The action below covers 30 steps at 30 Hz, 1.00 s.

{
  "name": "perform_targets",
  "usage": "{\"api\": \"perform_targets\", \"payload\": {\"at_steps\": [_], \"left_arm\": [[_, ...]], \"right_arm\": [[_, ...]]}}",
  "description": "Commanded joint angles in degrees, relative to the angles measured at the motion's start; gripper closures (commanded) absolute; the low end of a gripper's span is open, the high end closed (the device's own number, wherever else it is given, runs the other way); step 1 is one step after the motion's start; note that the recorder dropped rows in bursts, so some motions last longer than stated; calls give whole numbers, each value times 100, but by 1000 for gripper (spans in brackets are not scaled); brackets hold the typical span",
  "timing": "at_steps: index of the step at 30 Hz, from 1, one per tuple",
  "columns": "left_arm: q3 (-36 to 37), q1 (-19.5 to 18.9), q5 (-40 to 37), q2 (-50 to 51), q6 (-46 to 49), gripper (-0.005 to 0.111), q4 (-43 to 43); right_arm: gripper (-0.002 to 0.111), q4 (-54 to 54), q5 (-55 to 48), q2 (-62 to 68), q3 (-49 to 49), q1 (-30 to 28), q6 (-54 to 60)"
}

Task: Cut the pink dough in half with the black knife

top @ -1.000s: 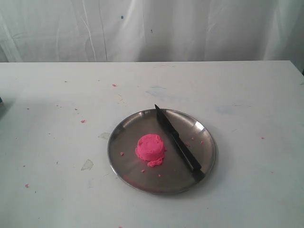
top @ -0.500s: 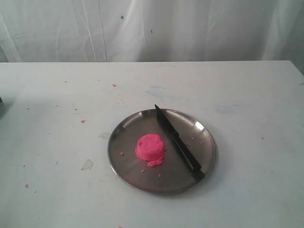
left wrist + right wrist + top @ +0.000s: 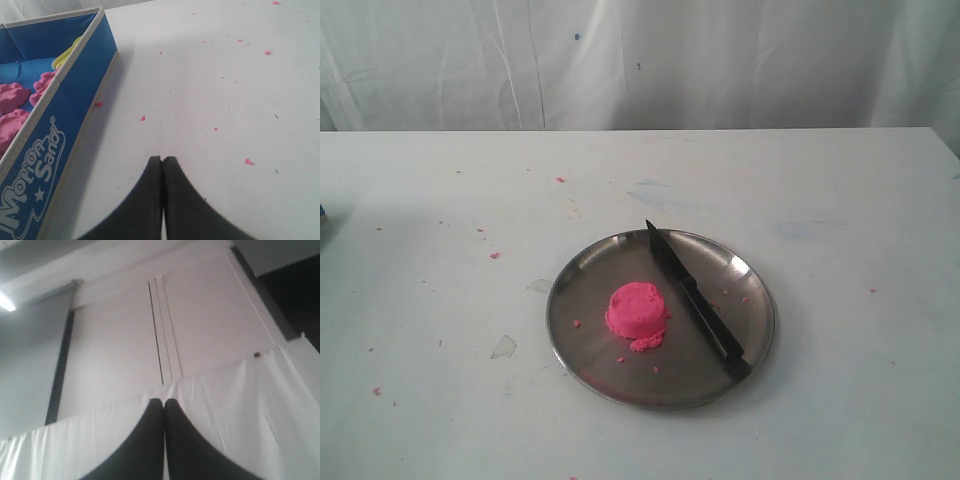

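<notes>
**Dough (image 3: 637, 310) whole on plate (image 3: 582, 345), knife (image 3: 695, 300) beside it**

Table (image 3: 840, 200) is white and matte, marked with faint grey and bluish smears and dotted with pink crumbs (image 3: 494, 254), most of them toward 9 and 10 o'clock from the plate. A creased white sheet (image 3: 720, 60) hangs along the far edge as a backdrop. The round steel plate sits near the middle of the table. On it the dough is one rounded pink mound, uncut, a little toward 9 o'clock from the plate's centre, with a small lump at its 6 o'clock foot. The knife lies flat across the plate, tip at the 12 o'clock rim, handle end at the 4 o'clock rim, just beside the dough but apart from it.

The left gripper (image 3: 162, 159) has its fingers clenched together on nothing, above bare table, next to a blue box (image 3: 60, 130) with pink sand (image 3: 12, 95) inside. The right gripper (image 3: 164, 401) is likewise pressed closed and empty, pointing up at a pale wall (image 3: 200, 330) above a white sheet, with a lit lamp (image 3: 5, 302) on the ceiling.
</notes>
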State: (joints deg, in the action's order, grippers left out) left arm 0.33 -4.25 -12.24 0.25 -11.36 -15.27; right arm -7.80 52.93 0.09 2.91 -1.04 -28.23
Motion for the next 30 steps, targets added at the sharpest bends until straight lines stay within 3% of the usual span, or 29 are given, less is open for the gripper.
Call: {"api": "perform_targets", "payload": {"at_steps": [1,3,13,23,25,30], "left_arm": [[-33,25,19,-25,-2,107,2],[-33,25,19,-25,-2,107,2],[-33,25,19,-25,-2,107,2],[-33,25,19,-25,-2,107,2],[-33,25,19,-25,-2,107,2],[-33,25,19,-25,-2,107,2]], "right_arm": [[108,-323,-2012,-9,253,-44,0],[108,-509,-2876,-9,357,-44,0],[108,-1099,-4952,18,1068,26,-43],[108,-1095,-6433,1859,1708,552,127],[108,-661,-6768,2461,1986,880,666],[108,1917,-7980,3870,2639,1857,3808]]}}
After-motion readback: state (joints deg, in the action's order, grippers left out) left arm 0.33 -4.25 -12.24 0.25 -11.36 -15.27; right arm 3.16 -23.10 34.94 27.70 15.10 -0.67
